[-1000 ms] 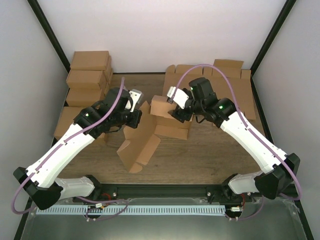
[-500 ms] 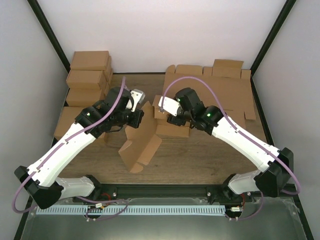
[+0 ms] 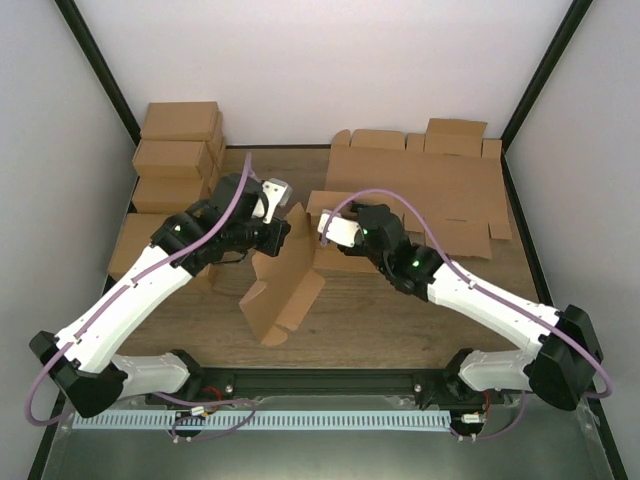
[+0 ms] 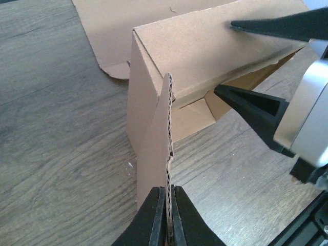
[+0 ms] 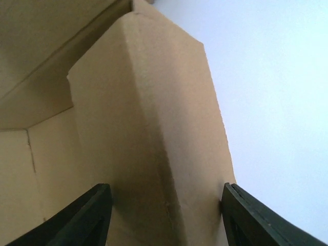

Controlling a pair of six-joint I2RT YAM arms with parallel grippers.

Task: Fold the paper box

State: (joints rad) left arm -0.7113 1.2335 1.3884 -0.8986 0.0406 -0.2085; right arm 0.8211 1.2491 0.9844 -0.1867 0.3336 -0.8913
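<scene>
Right pincer [image 5: 164, 193], spread astride a paper box [image 3: 283, 285] wall, is closing on it; left pincer [image 4: 167, 202] is clamping its flap.

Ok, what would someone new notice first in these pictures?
The half-folded box in the middle, held from both sides. The left hand pinches one upright flap edge, while the right hand straddles a folded wall with its jaws open. Behind sit stacked cartons at the far left and flat sheets at the far right.
</scene>
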